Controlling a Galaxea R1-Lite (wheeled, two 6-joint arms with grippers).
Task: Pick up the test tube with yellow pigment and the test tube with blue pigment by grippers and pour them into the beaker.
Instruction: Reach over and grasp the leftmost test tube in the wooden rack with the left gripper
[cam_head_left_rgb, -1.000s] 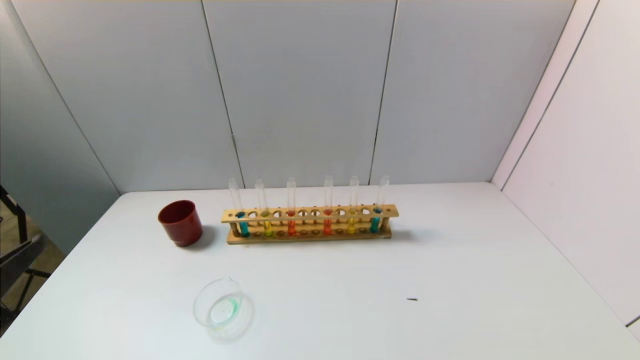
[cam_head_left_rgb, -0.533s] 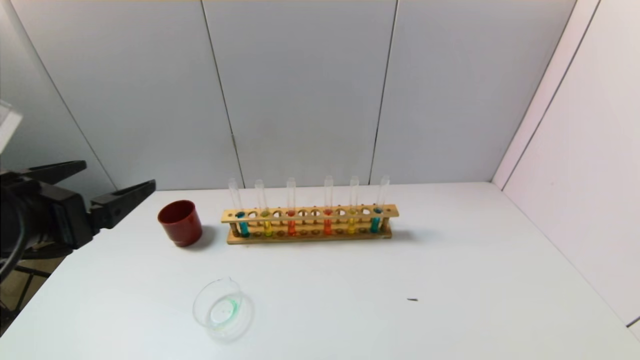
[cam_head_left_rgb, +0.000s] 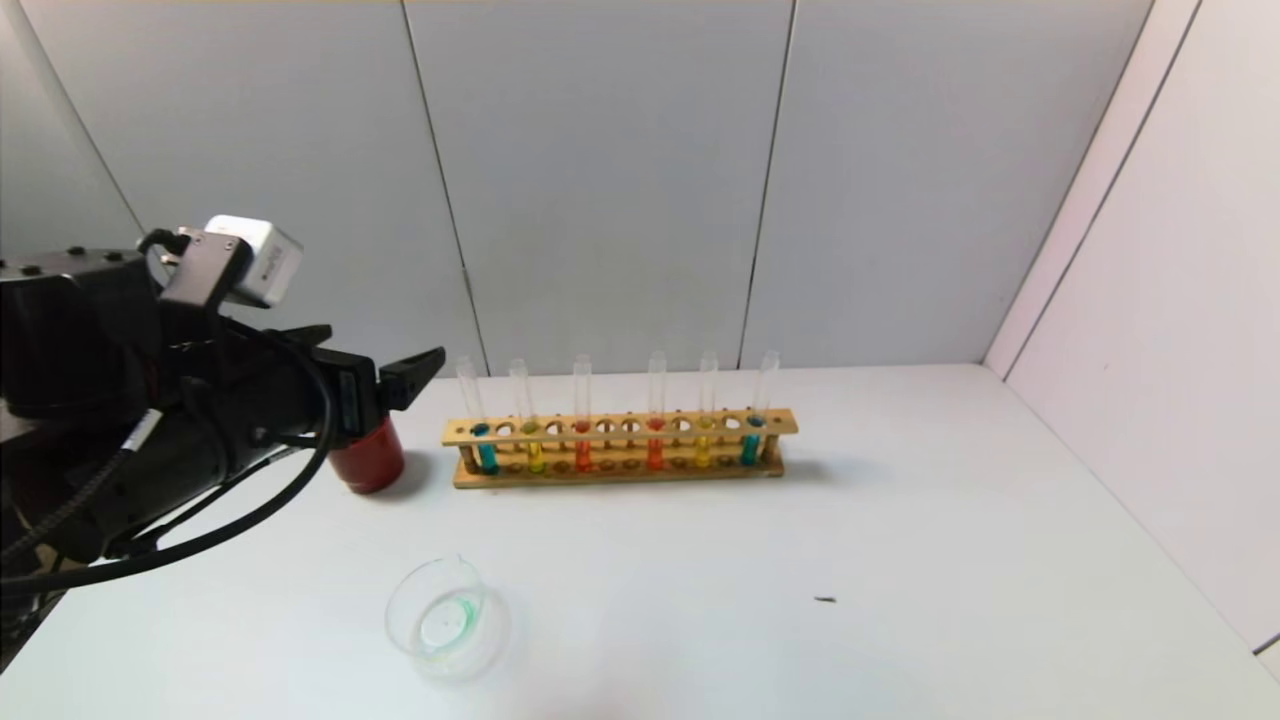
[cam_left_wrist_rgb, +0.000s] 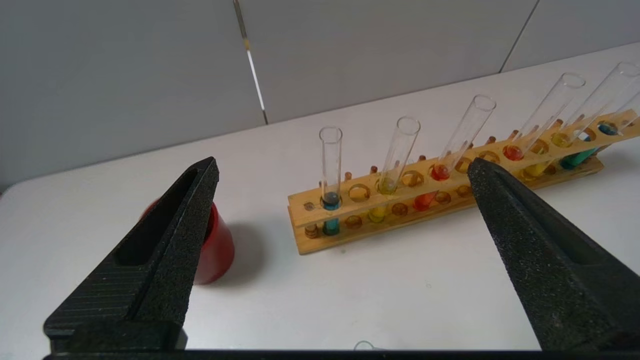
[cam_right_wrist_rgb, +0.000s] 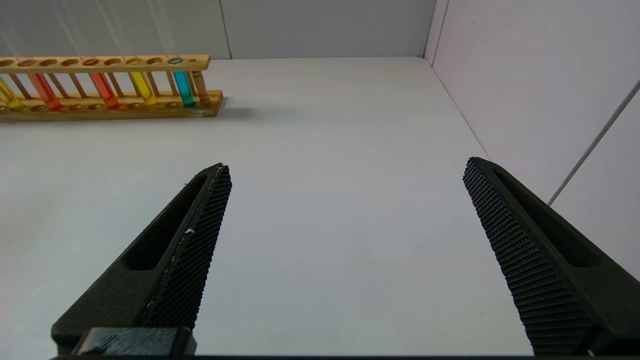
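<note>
Standing across the rear middle of the bench: rack, holding six tubes upright. Sitting just left of the rack: cup. Resting well in front of both, toward the near edge: beaker. Hovering over the cup: left gripper.

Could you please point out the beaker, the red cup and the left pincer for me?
beaker (cam_head_left_rgb: 445, 620), head view, its glass base.
red cup (cam_head_left_rgb: 372, 466), head view, its visible lower wall.
left pincer (cam_left_wrist_rgb: 345, 170), left wrist view, midway between its open fingertips.
</note>
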